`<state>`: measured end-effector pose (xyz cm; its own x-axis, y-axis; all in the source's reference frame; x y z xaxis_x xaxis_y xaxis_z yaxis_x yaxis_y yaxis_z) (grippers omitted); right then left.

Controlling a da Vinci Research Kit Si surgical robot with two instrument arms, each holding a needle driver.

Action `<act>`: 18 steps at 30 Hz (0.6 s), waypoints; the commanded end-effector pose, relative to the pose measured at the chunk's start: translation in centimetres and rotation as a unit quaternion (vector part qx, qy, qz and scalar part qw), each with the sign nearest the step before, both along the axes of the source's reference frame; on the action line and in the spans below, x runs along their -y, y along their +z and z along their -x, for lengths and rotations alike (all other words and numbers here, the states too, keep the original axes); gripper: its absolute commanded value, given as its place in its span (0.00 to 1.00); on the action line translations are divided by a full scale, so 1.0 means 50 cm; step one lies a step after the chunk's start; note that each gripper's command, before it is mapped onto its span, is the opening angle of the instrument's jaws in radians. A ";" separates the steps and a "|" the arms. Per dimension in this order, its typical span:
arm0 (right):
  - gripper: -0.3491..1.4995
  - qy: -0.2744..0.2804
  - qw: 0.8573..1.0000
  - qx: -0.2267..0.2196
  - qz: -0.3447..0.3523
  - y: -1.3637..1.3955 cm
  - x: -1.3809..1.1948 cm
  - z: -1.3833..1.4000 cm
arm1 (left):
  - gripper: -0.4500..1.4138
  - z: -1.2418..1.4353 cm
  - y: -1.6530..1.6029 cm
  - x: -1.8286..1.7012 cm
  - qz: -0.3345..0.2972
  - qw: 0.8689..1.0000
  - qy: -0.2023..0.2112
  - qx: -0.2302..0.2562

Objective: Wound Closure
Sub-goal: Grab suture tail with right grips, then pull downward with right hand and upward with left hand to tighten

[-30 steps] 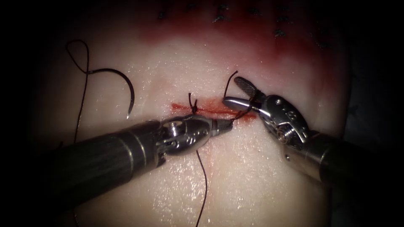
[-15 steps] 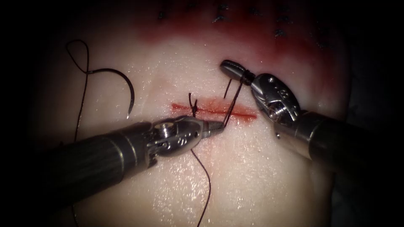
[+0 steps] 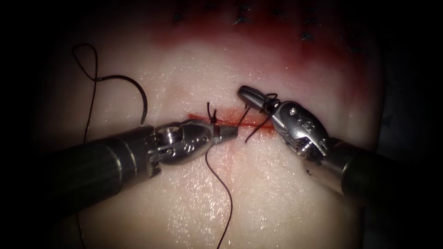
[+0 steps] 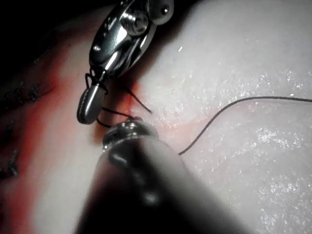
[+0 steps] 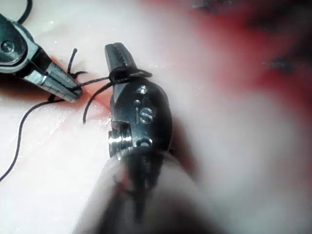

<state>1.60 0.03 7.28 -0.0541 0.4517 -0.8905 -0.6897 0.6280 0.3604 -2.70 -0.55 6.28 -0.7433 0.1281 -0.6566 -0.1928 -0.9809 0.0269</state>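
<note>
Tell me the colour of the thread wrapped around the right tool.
Dark, nearly black thread, clearest in the right wrist view.

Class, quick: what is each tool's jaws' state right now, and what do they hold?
Left tool: jaws shut on the thread.
Right tool: jaws shut, thread looped around them, gripping nothing visible.

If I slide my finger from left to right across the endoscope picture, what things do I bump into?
Curved needle lying free on the tissue → left tool, shut on the thread → right tool, jaws shut, thread looped around them.
</note>
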 end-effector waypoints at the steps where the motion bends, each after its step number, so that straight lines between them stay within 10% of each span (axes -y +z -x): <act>1: 0.00 -0.010 1.000 0.007 0.010 0.0003 0.0020 -0.0012 | 0.05 0.0011 0.0001 -0.0018 -0.001 1.000 -0.003 0.002; 18: 0.00 -0.059 0.979 0.120 0.155 -0.0013 0.0135 -0.0019 | 0.05 -0.0049 -0.0070 -0.0189 -0.013 0.999 -0.046 -0.008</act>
